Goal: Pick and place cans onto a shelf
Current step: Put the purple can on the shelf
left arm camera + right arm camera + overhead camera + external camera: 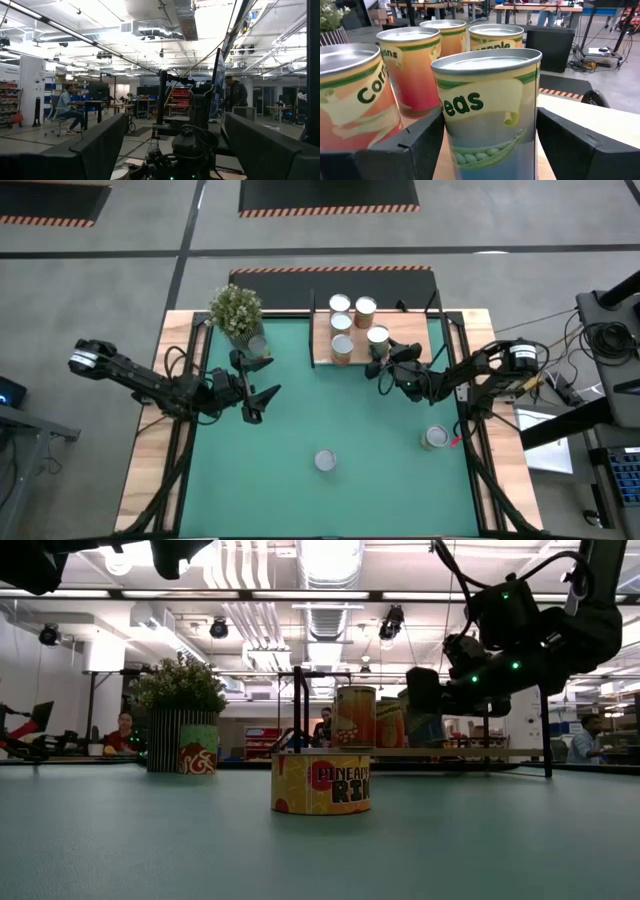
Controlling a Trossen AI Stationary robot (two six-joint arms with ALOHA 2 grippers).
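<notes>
The shelf (405, 330) stands at the mat's far edge with several cans (342, 325) upright on it. My right gripper (385, 360) is at the shelf's near side, part open around a pea-labelled can (487, 115) that stands beside the others (412, 70). Two more cans (325, 460) (435, 438) stand on their bases on the green mat, and another (258, 345) stands by the plant. My left gripper (262, 390) hangs open above the mat's left part with nothing between its fingers (100, 150). My right gripper has the pea can's side wall (447, 135) between its two fingers, one on each opposite side. The fingers (415, 145) come in level from the table's near right. The can is upright. The gripper hides whether its base rests on the shelf board.
A potted plant (236, 310) stands at the mat's far left corner. The can at the middle of the mat (320, 783) has a pineapple label. Cables and gear lie beyond the table's right edge (600, 370). People sit and stand in the room behind.
</notes>
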